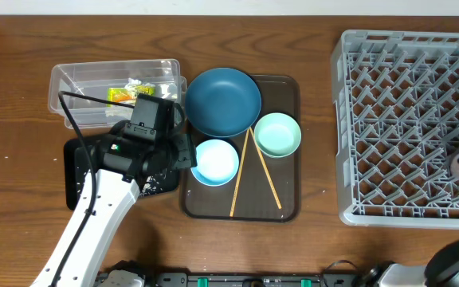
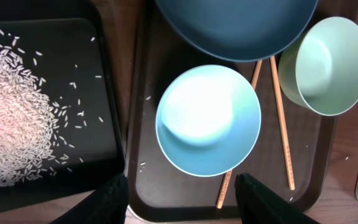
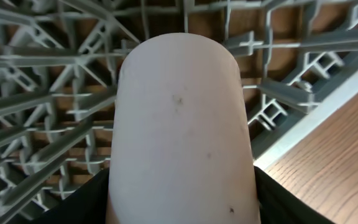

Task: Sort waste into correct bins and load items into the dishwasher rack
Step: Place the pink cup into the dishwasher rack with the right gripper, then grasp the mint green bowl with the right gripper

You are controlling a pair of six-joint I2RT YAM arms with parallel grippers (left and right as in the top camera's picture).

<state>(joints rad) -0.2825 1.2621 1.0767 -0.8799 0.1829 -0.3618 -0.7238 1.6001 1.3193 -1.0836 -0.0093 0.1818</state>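
My left gripper [image 2: 182, 202] is open and empty, hovering over the left edge of the brown tray, just short of the light blue bowl [image 2: 207, 118]. The dark blue bowl [image 2: 235, 25], the mint-green bowl [image 2: 325, 62] and two chopsticks [image 2: 281, 118] lie on the same tray. Loose rice [image 2: 11, 118] is heaped in the black tray [image 2: 104, 93]. My right gripper [image 3: 182, 199] is opening around the pink cup [image 3: 182, 112] over the grey rack [image 3: 42, 93], near its right edge. The clear tub [image 1: 70, 80] holds the snack wrapper [image 1: 120, 95] and white tissue [image 1: 134, 83].
The brown serving tray [image 1: 289, 203] sits mid-table between the black tray [image 1: 72, 171] and the rack [image 1: 409, 127]. A few stray rice grains lie on the brown tray. Bare wooden table shows at the front and far left.
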